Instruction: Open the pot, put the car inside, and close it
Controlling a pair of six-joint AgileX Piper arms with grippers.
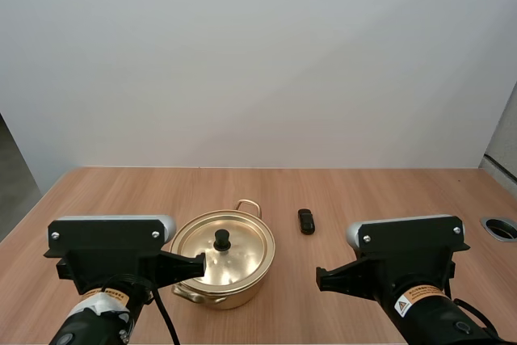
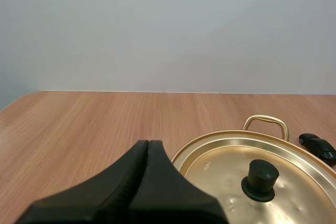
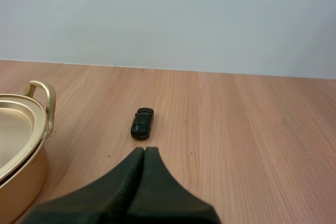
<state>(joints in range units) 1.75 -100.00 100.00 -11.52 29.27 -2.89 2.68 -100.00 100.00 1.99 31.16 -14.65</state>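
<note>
A gold pot point(image 1: 224, 260) stands on the wooden table with its lid point(image 2: 252, 169) on; the lid has a black knob point(image 1: 221, 239). A small black toy car point(image 1: 306, 220) lies to the pot's right, apart from it, and is also seen as the car point(image 3: 142, 123) ahead of my right gripper. My left gripper point(image 2: 148, 145) is shut on nothing, its tips just left of the pot's rim. My right gripper point(image 3: 144, 151) is shut on nothing, short of the car, with the pot's handle point(image 3: 43, 98) off to its side.
The table point(image 1: 380, 191) is bare wood beyond the pot and car. A round cable hole point(image 1: 501, 227) sits at the table's right edge. A plain wall rises behind the far edge.
</note>
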